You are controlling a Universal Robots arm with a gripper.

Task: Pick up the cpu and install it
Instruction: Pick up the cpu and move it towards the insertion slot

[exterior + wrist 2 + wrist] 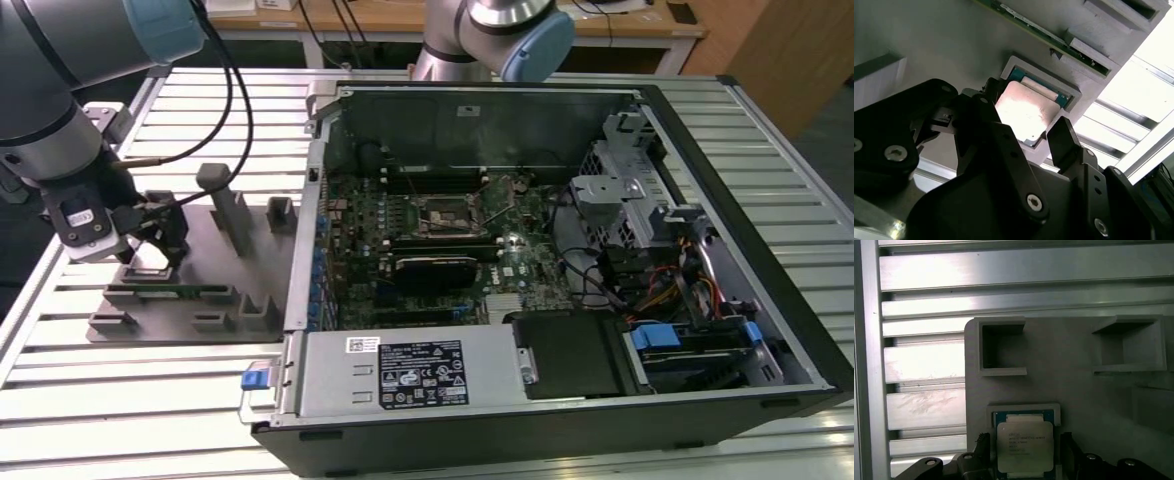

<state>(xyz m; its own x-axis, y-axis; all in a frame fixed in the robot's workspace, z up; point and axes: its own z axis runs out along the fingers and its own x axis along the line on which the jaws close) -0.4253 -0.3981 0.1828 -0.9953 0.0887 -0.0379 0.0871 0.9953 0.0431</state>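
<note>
The cpu (1025, 442) is a small square chip with a silver top. It lies in a shallow grey pocket of the fixture plate (1084, 405), and shows in both wrist views (1026, 110). My gripper (1024, 452) is open, and its black fingers (1061, 137) straddle the chip with a narrow gap on each side. In the exterior view the gripper (147, 255) hangs low over the fixture plate (187, 315) at the exterior view's left, with the cpu (147, 272) just under it. The black socket (445, 213) sits on the motherboard inside the open computer case (694, 130).
Grey upright blocks (230, 215) stand on the fixture plate to the right of the gripper. A memory stick (167, 293) lies in a slot in front of it. A second arm (501, 35) stands behind the case. Cables (234, 90) hang from my arm over the slatted aluminium table (120, 410).
</note>
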